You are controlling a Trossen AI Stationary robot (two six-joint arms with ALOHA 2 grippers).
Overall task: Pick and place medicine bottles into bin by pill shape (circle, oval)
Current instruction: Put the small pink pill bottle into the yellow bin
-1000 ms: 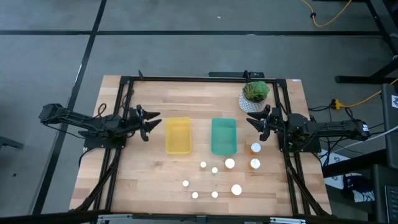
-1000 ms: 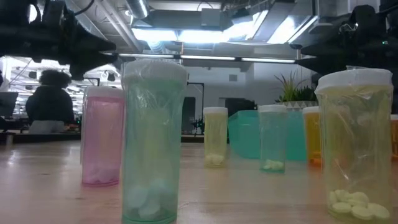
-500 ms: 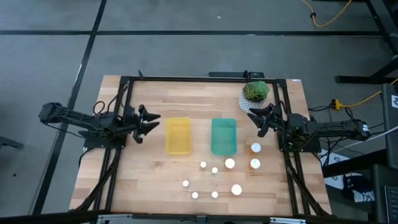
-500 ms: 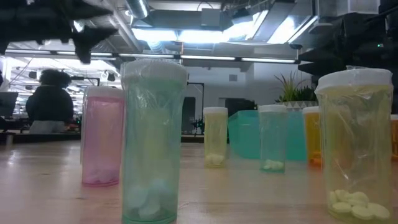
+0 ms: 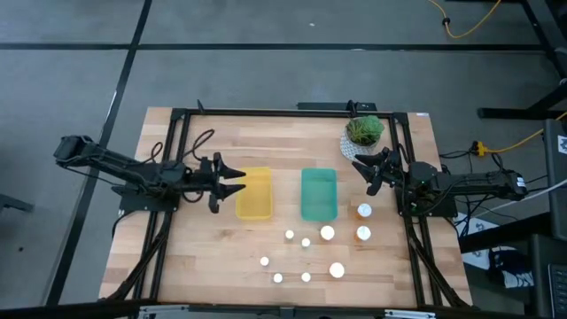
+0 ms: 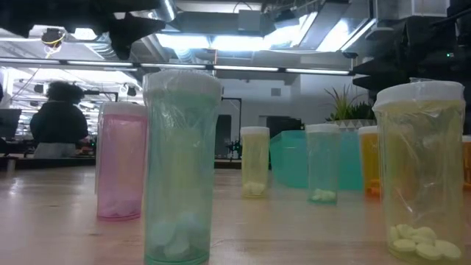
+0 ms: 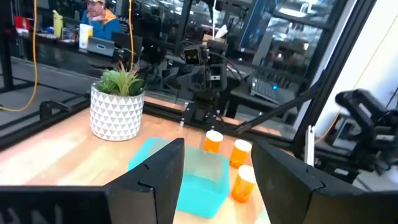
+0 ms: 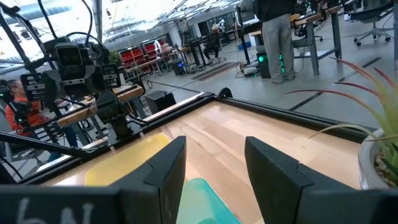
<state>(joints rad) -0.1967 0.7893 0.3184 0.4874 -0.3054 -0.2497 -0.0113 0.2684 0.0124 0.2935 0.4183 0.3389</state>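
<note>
Several medicine bottles with white caps (image 5: 306, 242) stand upright on the wooden table, near its front and right, three of them orange (image 5: 364, 211). The low view shows them close up, a yellow one (image 6: 121, 162) and a greenish one (image 6: 180, 169) nearest. The yellow bin (image 5: 253, 193) and the green bin (image 5: 319, 194) lie side by side at mid-table. My left gripper (image 5: 232, 182) hangs open just left of the yellow bin, above the table. My right gripper (image 5: 366, 170) stands open at the right, between the green bin and the plant pot.
A white pot with a green plant (image 5: 363, 137) stands at the far right corner, close to my right gripper. The black frame rails (image 5: 177, 151) run along the table's sides. Bare wood lies at the table's far side and near left.
My left gripper has moved toward the table's right edge, up to the yellow bin's left side, and has risen a little. It stays open. The bottles and bins have not moved.
</note>
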